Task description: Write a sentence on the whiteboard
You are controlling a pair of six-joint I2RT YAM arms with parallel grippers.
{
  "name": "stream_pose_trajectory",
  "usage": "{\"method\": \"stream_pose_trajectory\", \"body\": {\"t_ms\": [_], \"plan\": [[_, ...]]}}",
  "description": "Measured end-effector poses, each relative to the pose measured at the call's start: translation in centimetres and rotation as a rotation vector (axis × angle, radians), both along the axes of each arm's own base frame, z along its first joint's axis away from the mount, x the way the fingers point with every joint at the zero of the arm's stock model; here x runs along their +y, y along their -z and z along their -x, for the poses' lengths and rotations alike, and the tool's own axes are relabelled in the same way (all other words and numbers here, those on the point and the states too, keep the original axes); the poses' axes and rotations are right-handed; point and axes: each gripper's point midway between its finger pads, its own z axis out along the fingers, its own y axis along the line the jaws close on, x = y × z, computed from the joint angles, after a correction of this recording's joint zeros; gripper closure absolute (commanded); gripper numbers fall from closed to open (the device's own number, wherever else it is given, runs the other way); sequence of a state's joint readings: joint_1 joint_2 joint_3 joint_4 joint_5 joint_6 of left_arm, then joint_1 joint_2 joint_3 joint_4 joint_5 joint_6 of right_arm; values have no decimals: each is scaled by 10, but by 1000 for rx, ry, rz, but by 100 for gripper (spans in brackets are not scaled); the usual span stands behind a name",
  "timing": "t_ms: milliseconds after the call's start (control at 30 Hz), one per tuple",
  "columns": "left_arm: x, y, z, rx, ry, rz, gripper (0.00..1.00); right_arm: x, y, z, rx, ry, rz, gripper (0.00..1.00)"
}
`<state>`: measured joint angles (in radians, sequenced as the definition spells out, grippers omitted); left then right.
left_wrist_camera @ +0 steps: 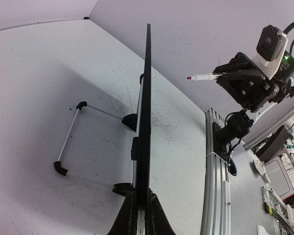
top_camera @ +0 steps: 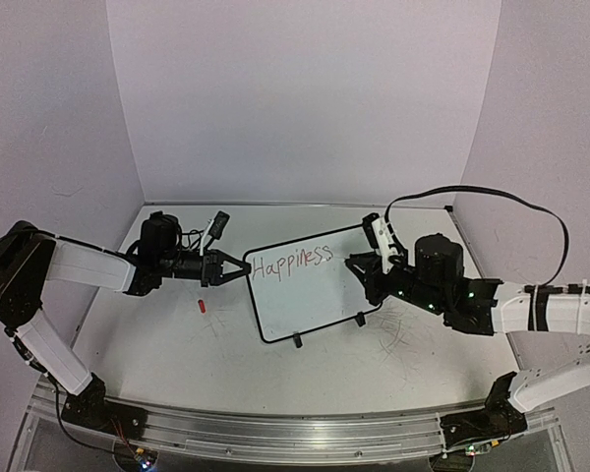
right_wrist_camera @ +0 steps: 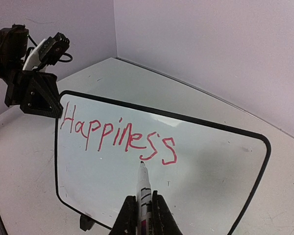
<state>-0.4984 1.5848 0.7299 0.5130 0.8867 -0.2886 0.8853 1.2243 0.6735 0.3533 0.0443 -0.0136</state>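
The whiteboard [top_camera: 310,300] stands tilted on the table, with a black frame and small feet. The sentence [top_camera: 291,261] reads only "Happiness", in red on one line. My left gripper [top_camera: 238,270] is shut on the board's left edge. In the left wrist view the board [left_wrist_camera: 146,98] is edge-on between my jaws [left_wrist_camera: 142,198]. My right gripper [top_camera: 359,264] is shut on a white marker [right_wrist_camera: 143,186]. Its red tip hovers below the last letters of the sentence [right_wrist_camera: 117,134], off the board [right_wrist_camera: 210,186]. The left wrist view shows the marker [left_wrist_camera: 203,77] apart from the board.
A small red cap [top_camera: 203,306] lies on the table left of the board. The board's wire stand [left_wrist_camera: 71,142] sticks out behind it. An aluminium rail [top_camera: 275,433] runs along the near edge. Walls close the back and sides.
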Motion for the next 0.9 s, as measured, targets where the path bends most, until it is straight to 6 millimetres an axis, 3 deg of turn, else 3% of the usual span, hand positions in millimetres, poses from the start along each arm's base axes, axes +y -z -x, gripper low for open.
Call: {"method": "stream_pose_trajectory", "body": {"t_ms": [133, 600, 733, 900], "plan": [[0, 1, -1, 3, -4, -4, 100, 16, 6, 4, 9, -39, 28, 100], [0, 2, -2, 6, -10, -8, 100, 107, 45, 54, 46, -289, 137, 100], [0, 1, -2, 9, -9, -9, 100, 114, 59, 57, 61, -296, 156, 100], [0, 1, -2, 12, -8, -11, 100, 121, 58, 52, 59, -281, 128, 100]]}}
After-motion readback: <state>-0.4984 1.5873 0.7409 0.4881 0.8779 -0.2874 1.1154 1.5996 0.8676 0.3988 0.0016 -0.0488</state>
